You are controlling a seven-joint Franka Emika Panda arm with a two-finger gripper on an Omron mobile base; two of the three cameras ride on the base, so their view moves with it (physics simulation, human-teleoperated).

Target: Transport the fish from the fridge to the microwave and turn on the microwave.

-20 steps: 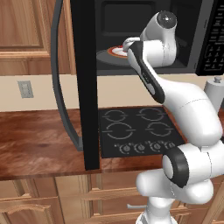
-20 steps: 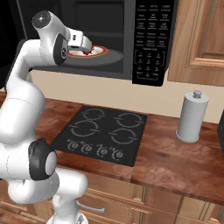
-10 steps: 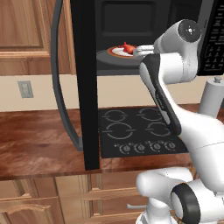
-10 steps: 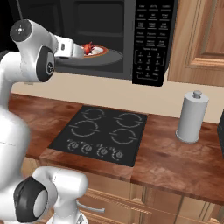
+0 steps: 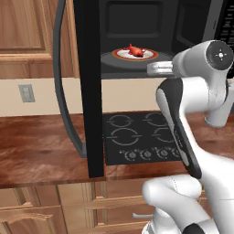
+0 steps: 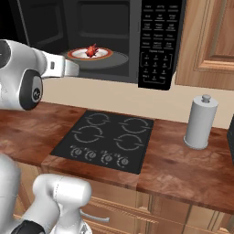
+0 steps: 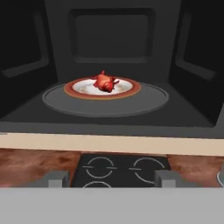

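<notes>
The red-orange fish (image 5: pixel 135 50) (image 6: pixel 92 50) (image 7: pixel 105 82) lies on a white plate with a red rim (image 7: pixel 127 87), which rests on the round turntable (image 7: pixel 148 100) inside the open black microwave (image 6: pixel 157 41) (image 5: pixel 132 18). My gripper (image 5: pixel 153 68) (image 6: pixel 73 68) (image 7: pixel 112 178) hovers just outside the oven's opening, level with its floor and pointing in at the fish. Its fingers stand wide apart with nothing between them. The microwave's door (image 5: pixel 89 91) swings out to the left, its curved grey handle (image 5: pixel 59 82) facing the counter. The fridge is out of view.
A black four-burner cooktop (image 5: pixel 137 137) (image 6: pixel 107 137) sits in the wooden counter below the microwave. A grey cylindrical canister (image 6: pixel 200 122) stands on the counter to the right. Wooden cabinets flank the oven, and a wall outlet (image 5: pixel 26 93) is at the left.
My gripper has drawn back out of the microwave, away from the plate. The fish stays on the plate inside.
</notes>
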